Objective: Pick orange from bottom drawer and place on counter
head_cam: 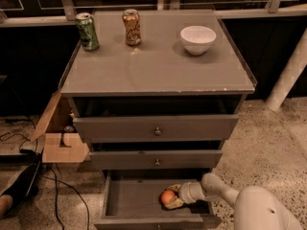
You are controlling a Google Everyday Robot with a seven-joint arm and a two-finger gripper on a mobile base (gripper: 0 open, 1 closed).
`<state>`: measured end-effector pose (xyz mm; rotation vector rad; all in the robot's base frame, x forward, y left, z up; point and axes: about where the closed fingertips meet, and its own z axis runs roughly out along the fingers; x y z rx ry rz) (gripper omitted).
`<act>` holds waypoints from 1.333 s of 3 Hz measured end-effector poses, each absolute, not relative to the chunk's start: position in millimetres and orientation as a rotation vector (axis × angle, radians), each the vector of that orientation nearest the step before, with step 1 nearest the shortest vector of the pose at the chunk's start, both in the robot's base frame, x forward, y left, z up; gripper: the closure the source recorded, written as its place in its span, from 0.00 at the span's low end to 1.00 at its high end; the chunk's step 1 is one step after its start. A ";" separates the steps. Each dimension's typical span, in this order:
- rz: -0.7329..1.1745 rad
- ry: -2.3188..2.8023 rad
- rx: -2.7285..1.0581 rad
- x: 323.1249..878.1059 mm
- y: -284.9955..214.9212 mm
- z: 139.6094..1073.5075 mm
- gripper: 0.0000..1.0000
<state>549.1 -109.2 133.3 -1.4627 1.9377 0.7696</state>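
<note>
Grey metal forms the cabinet, and its bottom drawer [134,198] is seen pulled well out, its flat floor exposed. One thing is held in it: the orange [167,197], which lies on the floor of the drawer right of the middle, towards the front. The gripper [173,198] is reached down into this drawer from the right and is set against the right side of the orange, partly around it. Whether it is clamped on the fruit cannot be told. The white arm [217,188] is seen crossing the drawer's right wall.

The middle drawer [156,159] is drawn out a little, and the top drawer [154,127] a little more. Their insides are in shadow, and what they hold cannot be made out.

On the counter [158,75] three containers are stood along the back. A green can [88,31] is at the left, an orange-brown can [131,27] is near it, and a white bowl [198,39] is well apart at the right. All three are upright.

A cardboard box [60,140] is seen open on the floor just beside the cabinet's left side. Something small and dark shows in it, but it cannot be identified.
</note>
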 end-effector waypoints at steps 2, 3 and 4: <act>0.742 1.928 -1.448 545.0 -111.6 147.8 1.00; 0.609 1.935 -1.434 540.4 -137.1 208.2 1.00; 0.498 1.978 -1.446 538.5 -158.3 271.6 1.00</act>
